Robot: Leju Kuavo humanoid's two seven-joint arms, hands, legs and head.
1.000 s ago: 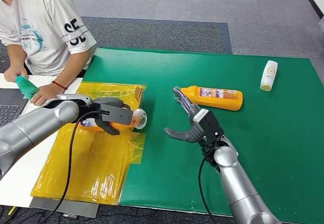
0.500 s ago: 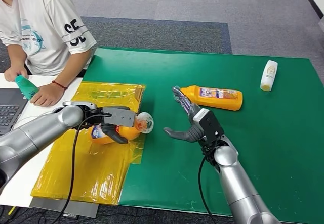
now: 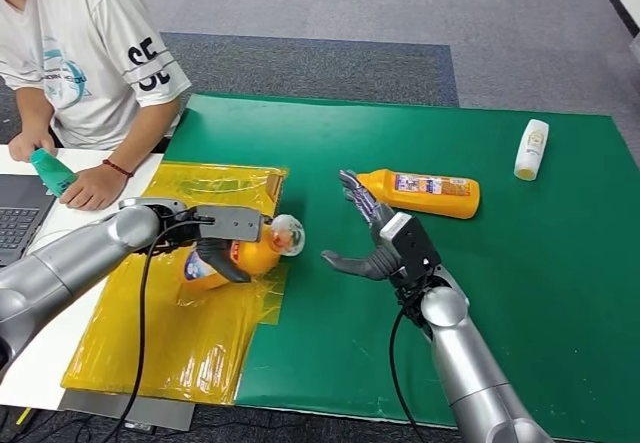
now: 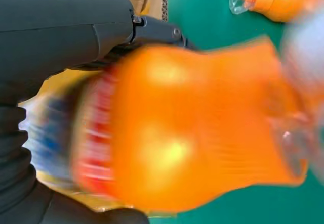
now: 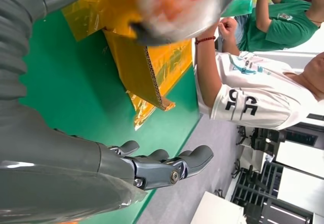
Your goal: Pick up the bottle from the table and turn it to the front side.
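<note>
The left hand grips an orange bottle around its body, dark fingers and a flat grey finger plate wrapped over glossy, rounded plastic; the bottle is lifted over the yellow sheet, lying roughly level with its clear domed cap pointing toward the green mat. The right hand is spread and holds nothing, palm upright over the mat, its fingertips just beside a second orange bottle that lies flat on its side with a printed label facing up.

The yellow sheet is crinkled, shiny film lying over the edge of the mat and a white tabletop. A small white bottle lies near the mat's far right corner, well apart from everything else. A person in a white printed shirt sits at the far left, holding a teal object beside a laptop.

The left wrist view adds the held bottle up close: a blurred, smooth orange body with a red and blue label band next to the ribbed cover. The right wrist view shows the right hand's metallic fingers held straight and apart, and the corrugated edge of a cardboard piece wrapped in the yellow film.
</note>
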